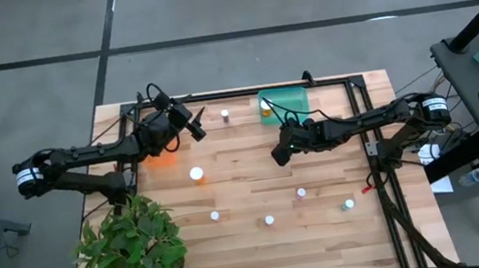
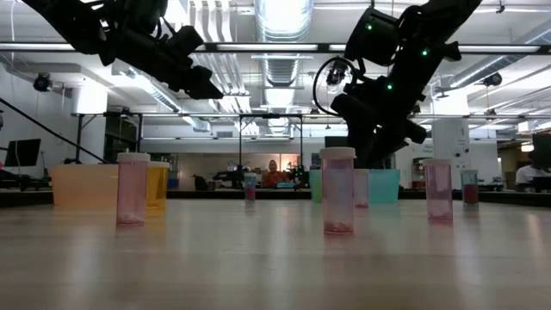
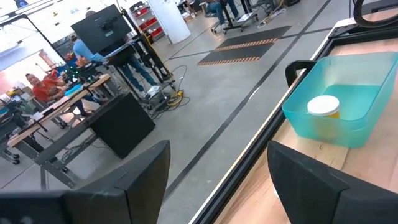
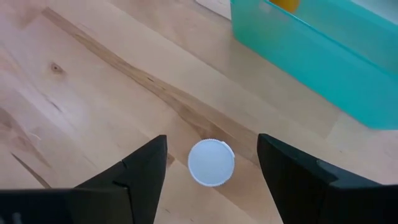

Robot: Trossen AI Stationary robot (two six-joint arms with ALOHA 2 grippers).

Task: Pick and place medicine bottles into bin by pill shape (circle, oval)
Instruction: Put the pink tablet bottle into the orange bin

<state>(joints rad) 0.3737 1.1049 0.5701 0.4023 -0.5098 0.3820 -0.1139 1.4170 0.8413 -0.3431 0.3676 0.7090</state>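
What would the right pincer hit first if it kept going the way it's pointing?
Most likely the white-capped bottle, centred between the open right pincer fingers with nothing in between. Beyond it is bare table, though depth is hard to judge.

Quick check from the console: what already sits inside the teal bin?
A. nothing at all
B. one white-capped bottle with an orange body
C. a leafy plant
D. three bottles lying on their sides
B: the left wrist view shows a single bottle with a white cap and orange body standing inside the teal bin, and the high view shows the same one at that bin's left end.
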